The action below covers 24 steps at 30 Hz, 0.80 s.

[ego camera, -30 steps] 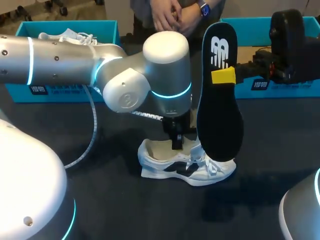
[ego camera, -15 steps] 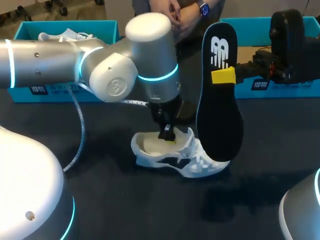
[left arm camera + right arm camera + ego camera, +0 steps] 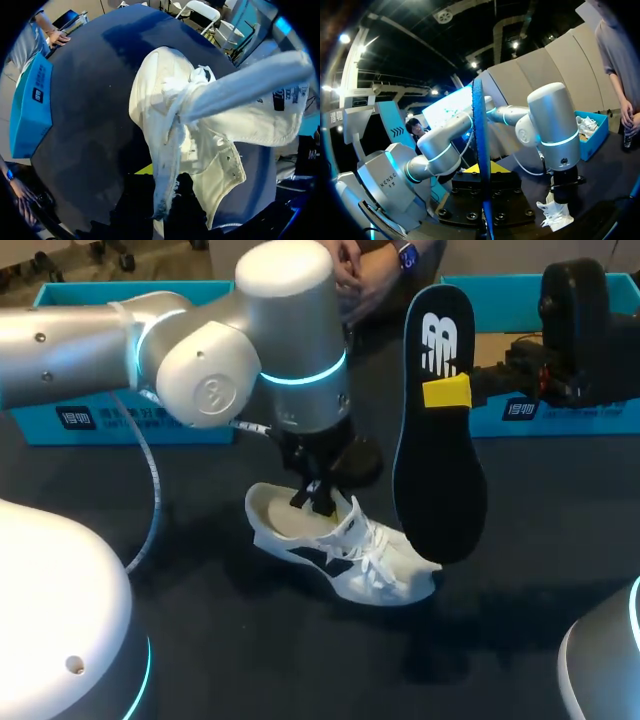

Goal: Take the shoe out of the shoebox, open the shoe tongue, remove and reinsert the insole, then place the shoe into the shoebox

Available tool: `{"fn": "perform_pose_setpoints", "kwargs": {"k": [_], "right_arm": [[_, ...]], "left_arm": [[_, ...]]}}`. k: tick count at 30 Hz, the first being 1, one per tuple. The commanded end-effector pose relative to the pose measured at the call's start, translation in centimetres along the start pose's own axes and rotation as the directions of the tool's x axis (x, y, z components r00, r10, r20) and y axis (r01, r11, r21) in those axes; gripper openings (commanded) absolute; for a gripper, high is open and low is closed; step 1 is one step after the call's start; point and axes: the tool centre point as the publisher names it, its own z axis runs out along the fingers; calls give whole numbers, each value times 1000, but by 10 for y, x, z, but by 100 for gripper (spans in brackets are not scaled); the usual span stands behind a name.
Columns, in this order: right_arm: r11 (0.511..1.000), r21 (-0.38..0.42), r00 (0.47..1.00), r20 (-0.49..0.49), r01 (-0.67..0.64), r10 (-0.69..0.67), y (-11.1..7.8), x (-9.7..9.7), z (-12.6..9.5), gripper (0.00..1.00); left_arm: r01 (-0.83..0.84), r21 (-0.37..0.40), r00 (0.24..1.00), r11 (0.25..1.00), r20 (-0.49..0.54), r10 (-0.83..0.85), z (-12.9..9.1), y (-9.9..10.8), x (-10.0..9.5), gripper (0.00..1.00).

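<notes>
Shoe (image 3: 340, 555), white: laid on the dark tabletop (image 3: 220, 640), collar clamped by the left pincer (image 3: 322, 502) | insole (image 3: 438, 430), black: held upright near the shoe's toe, pinched in the right pincer (image 3: 447, 392) | blue shoebox (image 3: 560, 410): set at the far right, well apart from the shoe.

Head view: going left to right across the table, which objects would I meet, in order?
left blue shoebox → white shoe → black insole → right blue shoebox
</notes>
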Motion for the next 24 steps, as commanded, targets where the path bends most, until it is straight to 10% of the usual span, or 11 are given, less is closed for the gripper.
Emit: {"fn": "perform_pose_setpoints", "kwargs": {"k": [1, 24], "right_arm": [[1000, 4, 1000, -3, -1, 1, 2, -3, 2, 0], [1000, 4, 1000, -3, -1, 1, 2, -3, 2, 0]], "left_arm": [[-75, -14, 997, 997, -21, 75, 10, 2, 3, 0], [-143, -44, 982, 989, -127, 137, 61, -2, -31, 0]]}}
